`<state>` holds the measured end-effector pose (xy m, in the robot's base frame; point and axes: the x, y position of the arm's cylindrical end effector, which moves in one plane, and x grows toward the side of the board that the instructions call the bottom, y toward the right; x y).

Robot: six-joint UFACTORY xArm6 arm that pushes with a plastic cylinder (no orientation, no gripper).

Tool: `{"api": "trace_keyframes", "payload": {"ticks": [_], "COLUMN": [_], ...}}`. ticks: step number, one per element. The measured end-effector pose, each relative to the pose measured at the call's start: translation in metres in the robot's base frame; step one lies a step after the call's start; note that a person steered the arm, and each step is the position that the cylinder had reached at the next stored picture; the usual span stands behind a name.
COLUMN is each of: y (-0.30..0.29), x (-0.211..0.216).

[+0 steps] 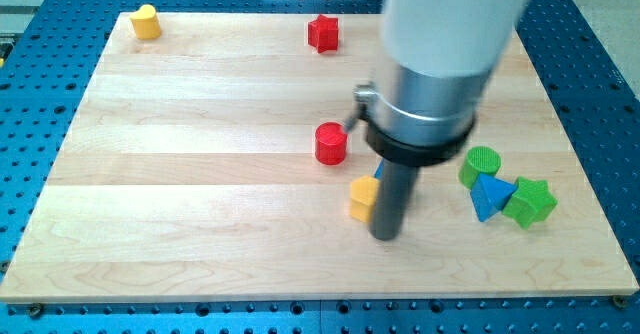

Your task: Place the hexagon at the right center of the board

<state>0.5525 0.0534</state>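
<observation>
A yellow hexagon block (362, 199) lies on the wooden board (200, 224) a little right of the board's middle, toward the view's bottom. My tip (386, 236) is down on the board, touching or nearly touching the hexagon's right side. A bit of a blue block (379, 171) peeks out behind the rod, mostly hidden by it.
A red cylinder (331, 143) stands just above the hexagon. A red star (323, 33) is at the top middle. A yellow block (146, 21) is at the top left. A green cylinder (481, 165), blue triangle (489, 197) and green star (530, 201) cluster at the right.
</observation>
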Motion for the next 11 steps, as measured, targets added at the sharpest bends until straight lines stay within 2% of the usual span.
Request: {"api": "trace_keyframes", "payload": {"ticks": [1, 3, 6, 7, 9, 11], "y": [-0.032, -0.077, 0.033, 0.060, 0.118, 0.124], "x": [-0.027, -0.051, -0.108, -0.107, -0.143, -0.135]}}
